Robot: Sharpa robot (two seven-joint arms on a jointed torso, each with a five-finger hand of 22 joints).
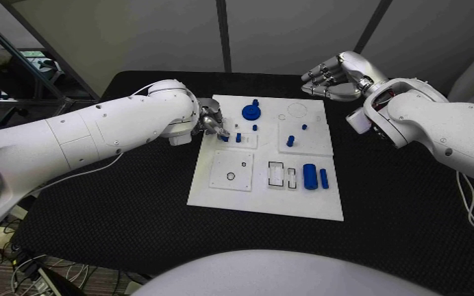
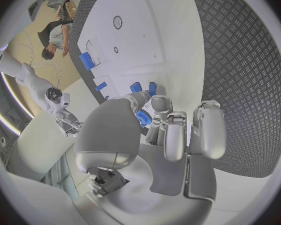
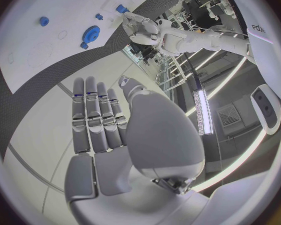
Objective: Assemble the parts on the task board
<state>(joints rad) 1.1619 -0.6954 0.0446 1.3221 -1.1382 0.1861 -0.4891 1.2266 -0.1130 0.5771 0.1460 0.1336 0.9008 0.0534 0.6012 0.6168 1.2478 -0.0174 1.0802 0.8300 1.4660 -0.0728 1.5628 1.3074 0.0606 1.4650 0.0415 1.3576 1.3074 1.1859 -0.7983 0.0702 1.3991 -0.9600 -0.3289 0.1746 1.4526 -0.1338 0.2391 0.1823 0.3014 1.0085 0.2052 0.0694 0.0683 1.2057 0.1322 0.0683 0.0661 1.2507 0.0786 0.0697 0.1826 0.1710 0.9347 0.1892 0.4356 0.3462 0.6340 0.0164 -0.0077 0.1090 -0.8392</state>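
Nearest the head camera lay the near end of the board (image 1: 265, 203), a white plate on the black table (image 1: 118, 220). Two blue bars (image 1: 315, 176) lay side by side at its near right, beside two dark-rimmed slots (image 1: 283, 174). Farther back, a blue peg (image 1: 290, 141) stood upright right of centre, and a blue gear (image 1: 252, 112) sat at the far middle, next to a faint circle outline (image 1: 296, 110).

At the board's left edge the left hand (image 1: 210, 121) reached down over it, fingertips just beside a couple of small blue pieces (image 1: 237, 138). From the left wrist, its fingers (image 2: 168, 130) were curled in close around a small blue part (image 2: 142, 117), though whether they truly gripped it could not be told.

Well apart from the parts, the right hand (image 1: 334, 77) hung above the table beyond the board's far right corner, holding nothing, fingers (image 3: 97, 117) straight and side by side.
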